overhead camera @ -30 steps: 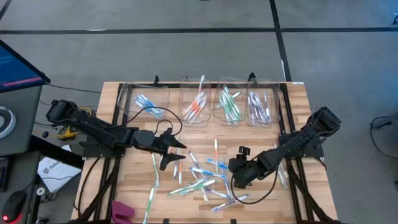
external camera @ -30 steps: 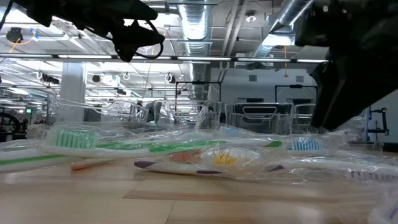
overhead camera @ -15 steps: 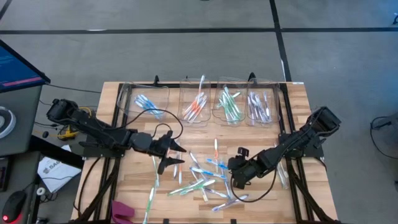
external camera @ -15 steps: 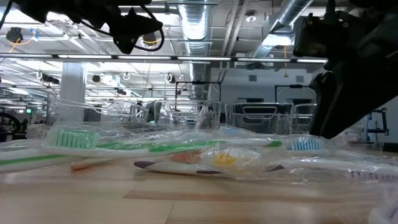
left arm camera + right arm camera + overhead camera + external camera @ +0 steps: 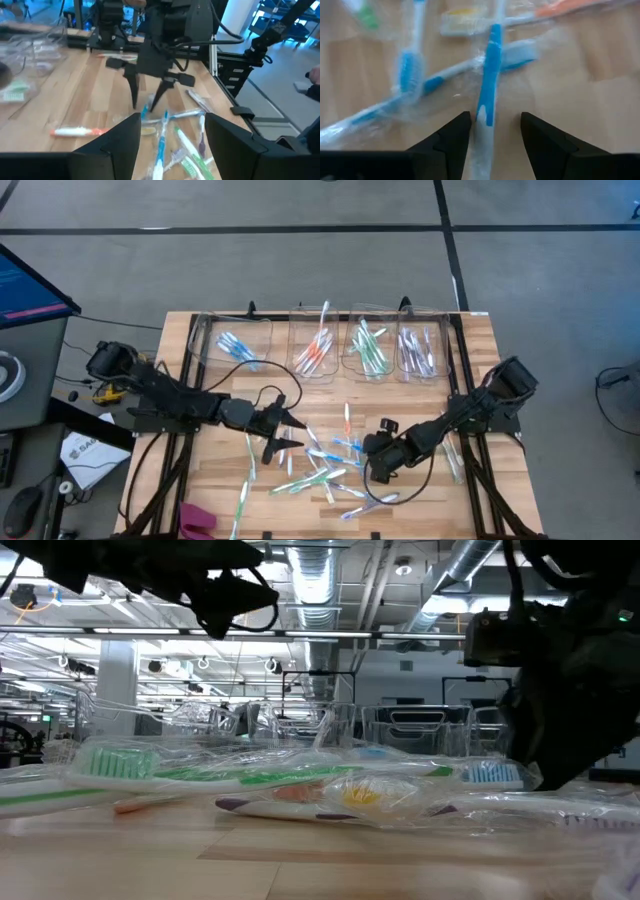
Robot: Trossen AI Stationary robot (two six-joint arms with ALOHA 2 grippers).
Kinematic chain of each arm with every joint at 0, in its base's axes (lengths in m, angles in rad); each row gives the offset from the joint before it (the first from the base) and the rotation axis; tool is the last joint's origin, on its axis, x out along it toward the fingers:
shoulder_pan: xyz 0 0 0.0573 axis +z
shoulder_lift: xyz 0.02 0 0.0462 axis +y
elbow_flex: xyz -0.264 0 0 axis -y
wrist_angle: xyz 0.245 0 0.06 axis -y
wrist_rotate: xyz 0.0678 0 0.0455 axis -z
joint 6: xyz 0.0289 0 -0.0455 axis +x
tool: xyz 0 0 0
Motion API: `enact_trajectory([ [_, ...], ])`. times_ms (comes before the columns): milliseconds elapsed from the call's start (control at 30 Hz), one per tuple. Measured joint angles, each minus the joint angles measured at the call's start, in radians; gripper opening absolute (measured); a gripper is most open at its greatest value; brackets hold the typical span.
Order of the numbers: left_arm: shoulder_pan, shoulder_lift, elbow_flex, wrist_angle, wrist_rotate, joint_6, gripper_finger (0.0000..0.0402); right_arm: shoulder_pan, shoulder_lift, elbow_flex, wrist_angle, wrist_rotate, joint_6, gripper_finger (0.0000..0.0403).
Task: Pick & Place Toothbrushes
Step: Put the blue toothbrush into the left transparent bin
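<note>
- Your table [image 5: 215, 340] carries a row of clear bins [image 5: 322, 352] along the upper middle of the high view, already holding sorted brushes, while the loose toothbrushes [image 5: 325, 470] lie in a scattered heap at lower centre, crossing one another.
- Your right gripper [image 5: 368, 467] is the one at work, low over the right edge of that heap; its fingers [image 5: 449, 140] stand apart and straddle a wrapped blue toothbrush [image 5: 487, 92], nothing clamped yet.
- Your left gripper [image 5: 285, 435] hangs spread and empty at the heap's left edge, waiting; leave it there so the arms do not crowd each other.
- To do this pick well, I judge you should bring the right fingers down until they bracket the handle alone, then close squarely across it; the clear wrapper looks slippery and neighbouring brushes overlap, so a shallow pinch may drag a second one along.
- In the right wrist view the blue toothbrush runs lengthwise from the gap between the fingers at lower centre up to the upper middle of the frame, its long axis nearly in line with the gripper's reach and across the closing direction. Which end carries the bristles I cannot tell.
</note>
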Motion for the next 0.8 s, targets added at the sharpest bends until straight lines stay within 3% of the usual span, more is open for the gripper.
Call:
enact_trajectory([
  [267,0.004,0.125,0.001,0.149,0.0,0.042,0.0213,-0.01,0.035,0.003,0.023,-0.002,-0.032,0.0144],
  [533,0.004,0.154,0.001,0.187,0.0,0.042,0.0213,-0.011,-0.039,-0.007,-0.033,-0.027,-0.049,0.0018],
  [700,0.004,0.146,0.001,0.198,0.0,0.042,0.0213,-0.012,-0.043,-0.006,-0.044,-0.023,-0.051,0.003],
  [800,0.004,0.146,0.001,0.201,0.0,0.042,0.0213,-0.012,-0.043,0.023,-0.108,-0.017,-0.051,0.0017],
])
